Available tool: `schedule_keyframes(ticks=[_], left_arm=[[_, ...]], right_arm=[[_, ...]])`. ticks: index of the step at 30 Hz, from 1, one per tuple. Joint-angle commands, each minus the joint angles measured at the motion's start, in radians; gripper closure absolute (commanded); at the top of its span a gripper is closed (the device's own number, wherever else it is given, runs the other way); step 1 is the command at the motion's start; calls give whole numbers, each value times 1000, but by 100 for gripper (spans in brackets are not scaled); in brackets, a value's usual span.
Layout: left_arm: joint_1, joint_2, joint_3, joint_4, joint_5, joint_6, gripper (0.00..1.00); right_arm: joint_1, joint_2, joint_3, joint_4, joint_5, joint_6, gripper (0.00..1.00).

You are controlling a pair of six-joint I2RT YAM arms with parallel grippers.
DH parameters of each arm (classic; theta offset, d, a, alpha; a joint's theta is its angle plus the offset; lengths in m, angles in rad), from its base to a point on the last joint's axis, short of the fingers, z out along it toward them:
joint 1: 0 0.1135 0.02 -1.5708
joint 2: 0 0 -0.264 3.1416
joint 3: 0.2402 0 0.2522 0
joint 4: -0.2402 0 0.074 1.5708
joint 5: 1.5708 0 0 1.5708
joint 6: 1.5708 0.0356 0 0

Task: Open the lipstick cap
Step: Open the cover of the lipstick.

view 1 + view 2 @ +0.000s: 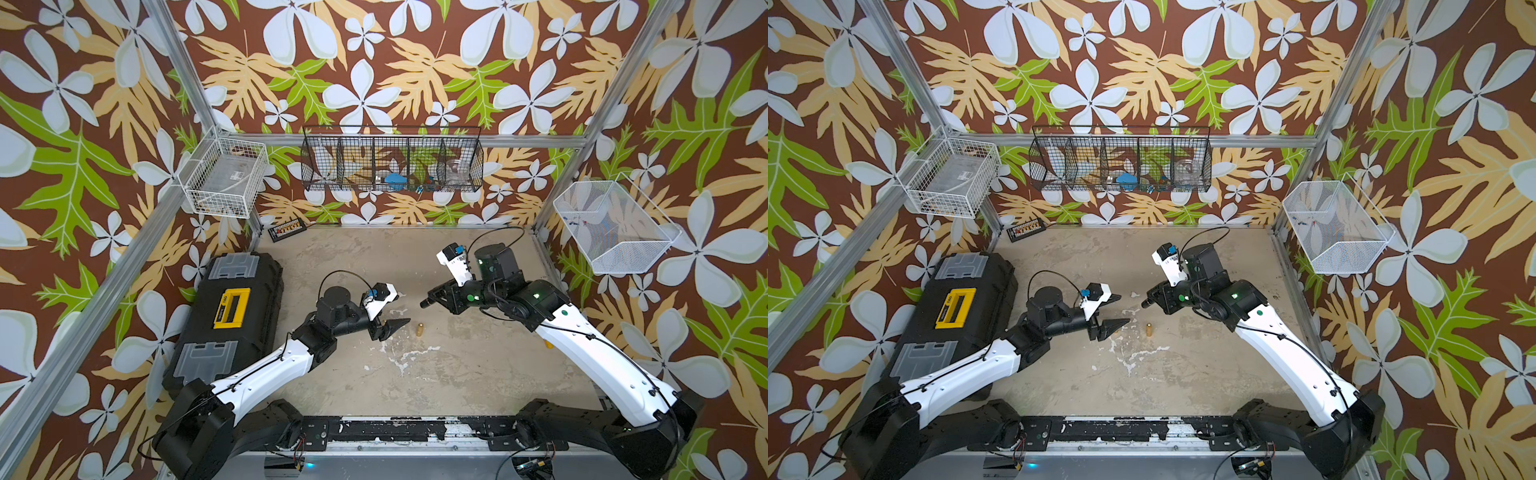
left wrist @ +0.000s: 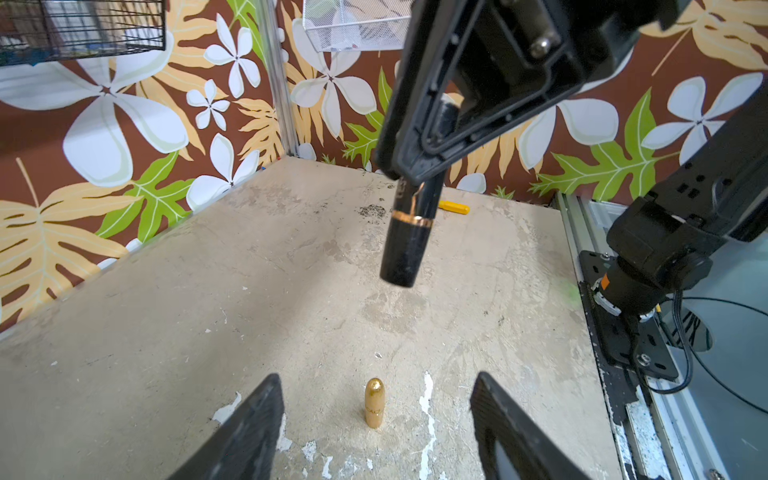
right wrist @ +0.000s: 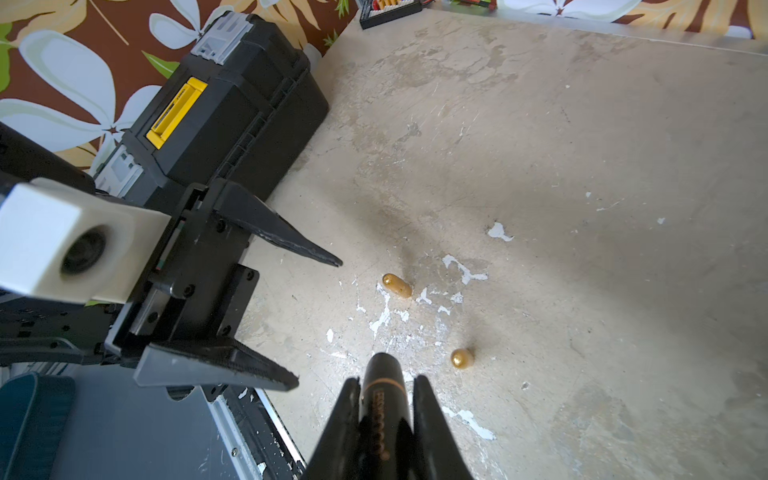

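Capsules [image 3: 397, 285]: right wrist two, left one.

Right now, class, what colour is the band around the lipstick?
Copper band on the black lipstick; clearest in the left wrist view.

The lipstick tube [image 2: 405, 249] is glossy black with a copper band. The bullet-shaped piece [image 2: 374, 402] is gold. The tabletop [image 1: 457, 374] is mottled beige, chipped white. At nine o'clock, the toolbox [image 1: 257, 316] is black with a yellow handle and grey latches. The walls [image 1: 374, 62] are brown with white flowers and green and tan leaves.
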Motion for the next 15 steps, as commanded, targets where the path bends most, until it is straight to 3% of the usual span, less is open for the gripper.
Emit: schedule_keyframes(ticks=[1,8,12,15], left_arm=[[-31,27,31,8,-50,45,27],[-61,78,72,36,-103,31,32],[-63,102,86,22,-47,36,49],[-63,114,95,21,-32,24,55]], right_arm=[[16,17,2,22,-33,-10,86],[38,27,-6,40,-38,2,86],[44,26,-13,52,-43,12,86],[51,26,-20,68,-51,21,85]])
